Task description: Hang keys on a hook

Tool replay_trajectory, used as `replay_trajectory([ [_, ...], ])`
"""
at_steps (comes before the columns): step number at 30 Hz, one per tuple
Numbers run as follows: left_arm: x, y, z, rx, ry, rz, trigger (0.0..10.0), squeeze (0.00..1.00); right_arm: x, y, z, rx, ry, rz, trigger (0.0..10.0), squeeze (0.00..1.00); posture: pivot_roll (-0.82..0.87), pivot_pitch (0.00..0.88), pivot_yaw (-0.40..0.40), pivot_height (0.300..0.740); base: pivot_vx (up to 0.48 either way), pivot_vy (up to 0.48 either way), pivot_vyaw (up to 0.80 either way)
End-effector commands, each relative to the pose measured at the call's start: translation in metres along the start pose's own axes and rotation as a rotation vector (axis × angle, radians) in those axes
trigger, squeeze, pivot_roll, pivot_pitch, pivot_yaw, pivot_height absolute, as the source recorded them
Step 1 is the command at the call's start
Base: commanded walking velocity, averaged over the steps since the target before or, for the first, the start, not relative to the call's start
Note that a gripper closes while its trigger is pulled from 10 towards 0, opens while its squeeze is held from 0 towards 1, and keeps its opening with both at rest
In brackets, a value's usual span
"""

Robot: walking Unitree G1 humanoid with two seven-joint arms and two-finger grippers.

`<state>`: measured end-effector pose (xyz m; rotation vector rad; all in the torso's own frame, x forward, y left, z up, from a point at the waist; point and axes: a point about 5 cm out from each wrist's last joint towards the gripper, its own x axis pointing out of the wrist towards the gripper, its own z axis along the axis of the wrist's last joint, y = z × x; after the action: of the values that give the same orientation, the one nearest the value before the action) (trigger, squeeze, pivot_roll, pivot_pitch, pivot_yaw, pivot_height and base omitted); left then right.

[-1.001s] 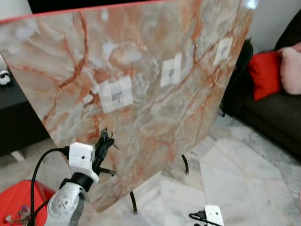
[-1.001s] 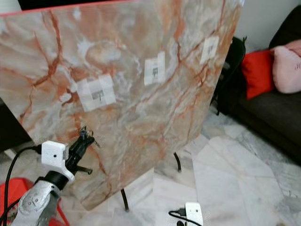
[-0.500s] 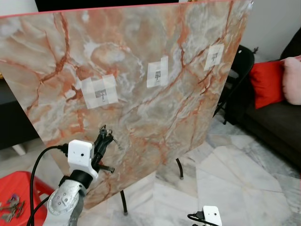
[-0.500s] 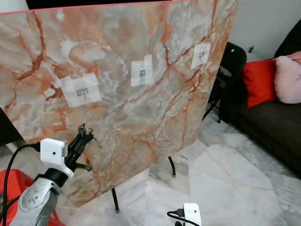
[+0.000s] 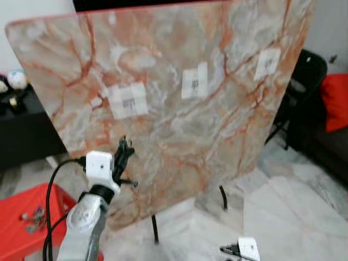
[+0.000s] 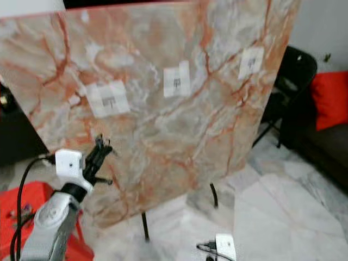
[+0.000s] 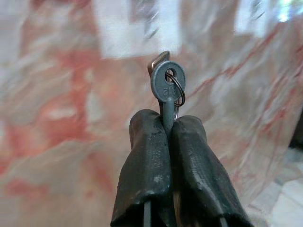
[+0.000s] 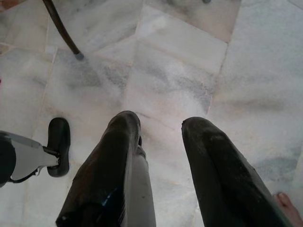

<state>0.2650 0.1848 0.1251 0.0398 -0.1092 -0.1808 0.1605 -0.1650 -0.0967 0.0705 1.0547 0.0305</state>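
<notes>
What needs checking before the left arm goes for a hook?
1. Grip: left gripper shut on the key, its head and ring sticking out past the jaws. Ok.
2. Ring free to catch a hook: the ring hangs clear at the key head. Ok.
3. Target: three taped hooks on the marble board; nearest is up and slightly right of the gripper. Not yet aligned, not ok.
4. Hook shape and which way it opens: blurred. Cannot tell.
5. Gap from key to board: cannot tell.
6. Right gripper open, low over the floor, out of the way. Ok.
</notes>
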Motion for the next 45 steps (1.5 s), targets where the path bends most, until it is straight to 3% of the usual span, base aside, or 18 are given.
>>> replay_trajectory([
  [1, 0.000, 0.008, 0.001, 0.019, -0.005, 0.019, 10.0, 0.00, 0.000, 0.000, 0.004, 0.014, -0.019, -0.002, 10.0, 0.00, 0.08, 0.006, -0.065, 0.740, 0.000, 0.000, 0.00],
  [28, 0.007, -0.007, 0.006, -0.012, -0.048, -0.012, 10.0, 0.00, 0.000, 0.000, 0.003, 0.005, -0.015, -0.003, 10.0, 0.00, 0.08, 0.007, -0.067, 0.740, 0.000, 0.000, 0.00],
  [45, 0.007, -0.006, 0.007, -0.009, -0.053, -0.010, 10.0, 0.00, 0.000, 0.001, 0.003, 0.002, -0.012, 0.001, 10.0, 0.00, 0.08, 0.000, -0.064, 0.740, 0.077, 0.000, 0.00],
])
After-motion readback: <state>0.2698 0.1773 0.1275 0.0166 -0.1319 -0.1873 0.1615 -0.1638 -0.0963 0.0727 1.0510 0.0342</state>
